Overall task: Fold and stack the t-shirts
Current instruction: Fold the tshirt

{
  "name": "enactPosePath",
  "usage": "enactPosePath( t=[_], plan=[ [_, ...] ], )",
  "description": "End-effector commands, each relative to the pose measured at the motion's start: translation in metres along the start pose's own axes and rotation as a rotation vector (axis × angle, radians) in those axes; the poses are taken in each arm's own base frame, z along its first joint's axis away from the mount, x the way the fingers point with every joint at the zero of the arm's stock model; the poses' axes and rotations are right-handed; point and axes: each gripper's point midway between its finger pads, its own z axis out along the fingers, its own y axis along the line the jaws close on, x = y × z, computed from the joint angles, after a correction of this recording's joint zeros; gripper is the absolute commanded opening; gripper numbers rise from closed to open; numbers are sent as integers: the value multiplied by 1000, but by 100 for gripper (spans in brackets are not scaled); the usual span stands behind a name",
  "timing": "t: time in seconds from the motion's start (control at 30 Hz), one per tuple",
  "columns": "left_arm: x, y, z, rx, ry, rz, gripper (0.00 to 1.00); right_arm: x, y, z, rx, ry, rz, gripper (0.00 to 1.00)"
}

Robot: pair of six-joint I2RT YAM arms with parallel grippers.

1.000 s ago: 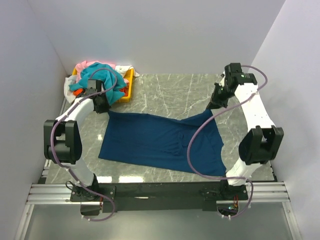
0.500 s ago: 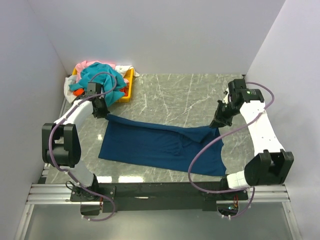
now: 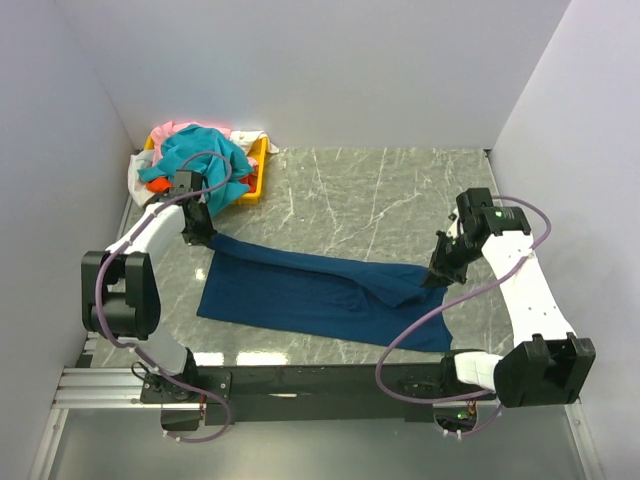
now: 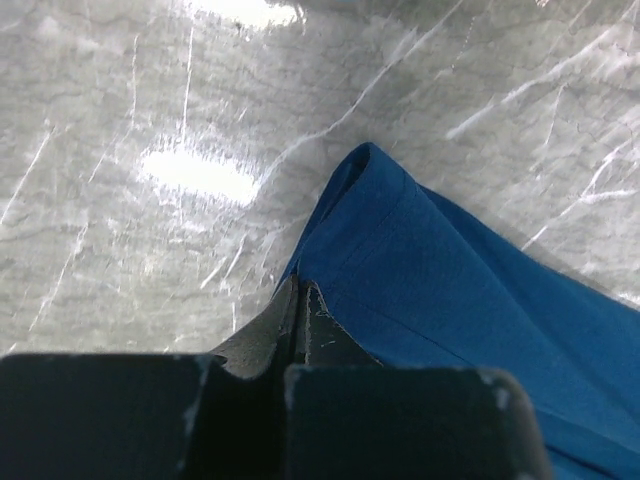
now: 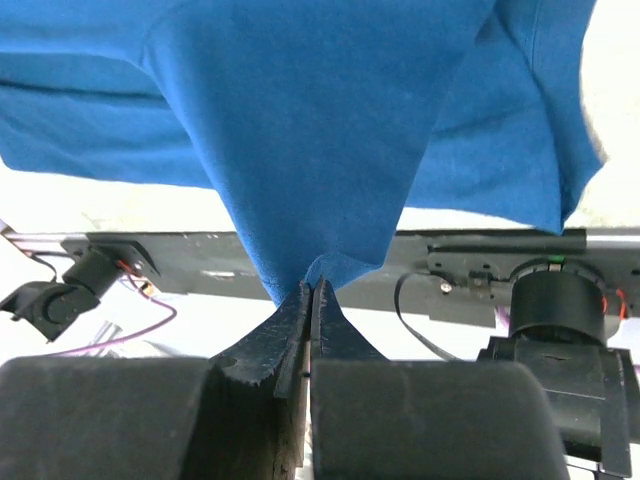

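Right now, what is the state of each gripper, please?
Left gripper: closed, pinching a corner of the navy t-shirt.
Right gripper: closed, pinching another edge of the same shirt.

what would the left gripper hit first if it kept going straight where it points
The navy t-shirt pinched in the left gripper, bunched just past its tips; close beneath that, probably the marble table.

1. The shirt is lying across the near half of the table, between the two arms.
2. The left gripper is pinching its far left corner, and the right gripper is pinching its right side.
3. The tray is sitting in the table's far left corner, behind the left gripper.
4. A pile of shirts is lying in the tray.
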Motion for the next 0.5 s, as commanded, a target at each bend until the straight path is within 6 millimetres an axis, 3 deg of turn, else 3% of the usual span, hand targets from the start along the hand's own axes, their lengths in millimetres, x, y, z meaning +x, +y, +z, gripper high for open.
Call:
enactPosePath(
  t=[0.0,0.47],
  plan=[
    [1,7,-15,-17,-25,-10,0,21,-4,0,-3,39,9,0],
    [27,15,-17,-33,16,-50,0,44,-14,17,1,94,15,0]
  ],
)
